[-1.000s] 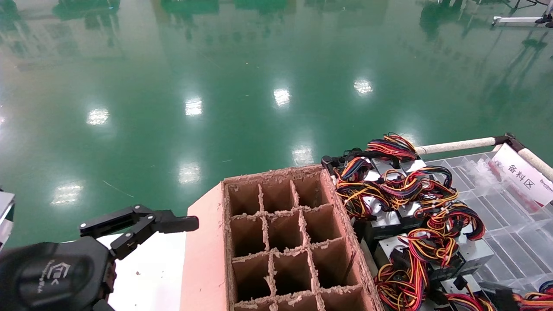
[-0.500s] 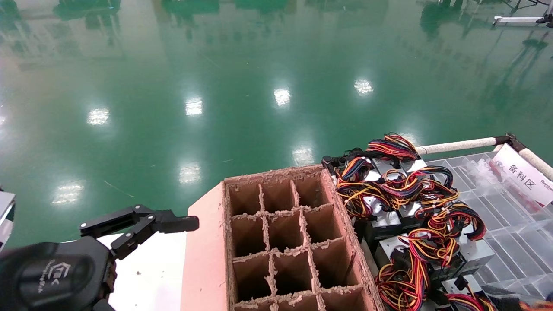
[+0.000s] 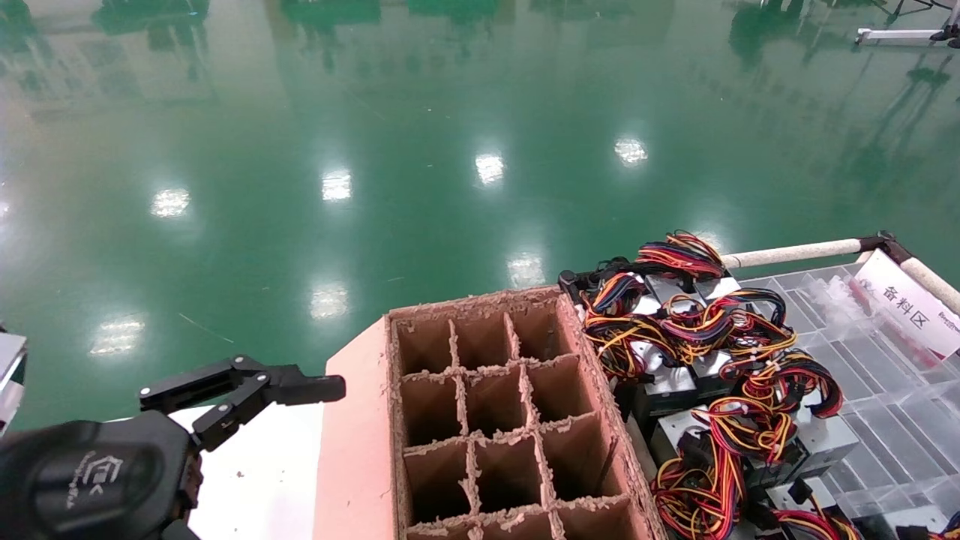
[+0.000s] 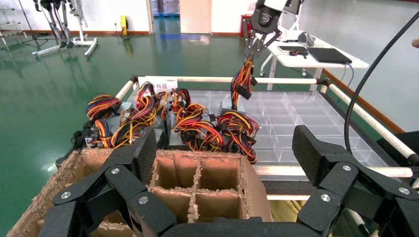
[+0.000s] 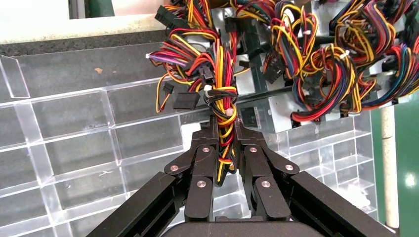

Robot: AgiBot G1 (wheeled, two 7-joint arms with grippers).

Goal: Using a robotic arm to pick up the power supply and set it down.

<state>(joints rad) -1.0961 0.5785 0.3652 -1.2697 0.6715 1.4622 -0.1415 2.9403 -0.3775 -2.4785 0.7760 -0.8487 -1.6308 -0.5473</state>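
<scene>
My right gripper (image 5: 225, 126) is shut on the red, yellow and black wire bundle (image 5: 223, 111) of a silver-grey power supply (image 5: 276, 111). The left wrist view shows that right gripper (image 4: 252, 49) far off and raised, with the wires (image 4: 241, 81) hanging from it above the pile. More power supplies (image 3: 712, 360) with tangled wires lie right of the cardboard box. The right gripper is outside the head view. My left gripper (image 3: 300, 386) (image 4: 225, 153) hangs open and empty at the near left, beside the box.
A brown cardboard divider box (image 3: 487, 420) (image 4: 197, 182) with empty cells stands in the middle. A clear plastic compartment tray (image 3: 885, 390) (image 5: 74, 138) lies under and right of the pile, framed by a white padded rail (image 3: 795, 253) with a label card (image 3: 907, 300). Green floor lies beyond.
A dark shape and wires at the head view's bottom right corner have shifted out of frame, uncovering a grey box there. The left arm has not moved.
</scene>
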